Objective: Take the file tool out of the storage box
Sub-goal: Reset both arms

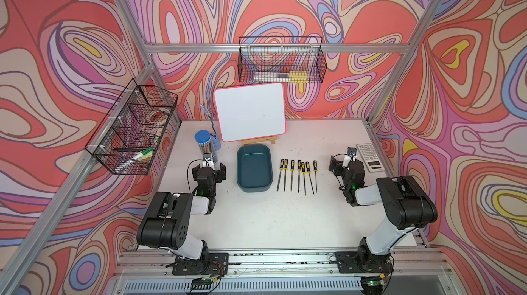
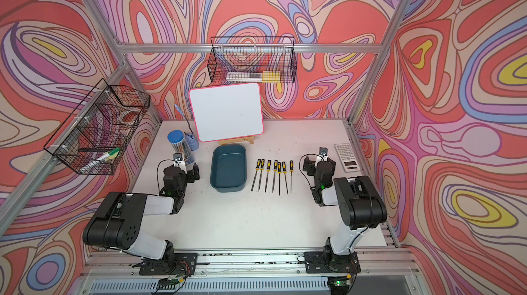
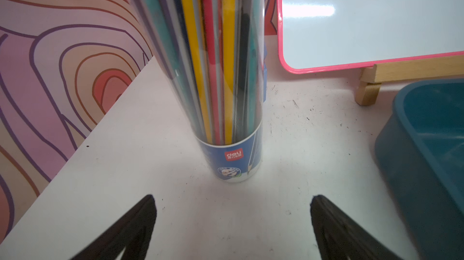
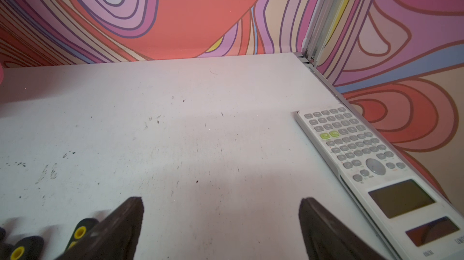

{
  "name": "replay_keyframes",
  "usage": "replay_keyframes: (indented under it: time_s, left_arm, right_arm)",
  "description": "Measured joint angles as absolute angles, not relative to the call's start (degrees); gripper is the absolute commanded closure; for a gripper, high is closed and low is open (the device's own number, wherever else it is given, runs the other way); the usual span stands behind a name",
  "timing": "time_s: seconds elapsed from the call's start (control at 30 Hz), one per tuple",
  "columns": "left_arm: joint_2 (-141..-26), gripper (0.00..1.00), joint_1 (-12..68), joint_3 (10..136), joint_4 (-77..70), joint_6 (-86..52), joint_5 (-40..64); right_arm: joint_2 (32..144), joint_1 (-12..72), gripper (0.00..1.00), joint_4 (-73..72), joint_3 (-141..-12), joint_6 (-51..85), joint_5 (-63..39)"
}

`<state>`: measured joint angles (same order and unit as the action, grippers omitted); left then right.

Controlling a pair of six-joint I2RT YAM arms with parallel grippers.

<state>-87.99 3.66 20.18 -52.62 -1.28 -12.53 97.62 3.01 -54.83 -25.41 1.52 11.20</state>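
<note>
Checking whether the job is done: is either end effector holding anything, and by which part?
Nothing is held. The left end effector and right end effector are both open and empty; the files lie beside the empty box.

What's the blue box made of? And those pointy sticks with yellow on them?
The storage box looks like matte teal plastic: smooth moulded walls, rounded corners. The files seem to be dull grey metal shafts with black-and-yellow handles, probably plastic or rubber.

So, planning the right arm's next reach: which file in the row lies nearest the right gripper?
The file at the row's end farthest from the storage box, on the side of the right gripper. The others lie between it and the box.
</note>
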Motion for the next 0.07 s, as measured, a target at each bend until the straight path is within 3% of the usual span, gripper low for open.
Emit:
replay_keyframes:
  time_s: [0.07]
  left_arm:
    - [-87.99, 0.0, 3.66, 20.18, -52.6, -1.28, -12.53]
  right_arm:
    - [97.62, 3.01, 0.02, -54.85, -25.45, 1.52, 11.03]
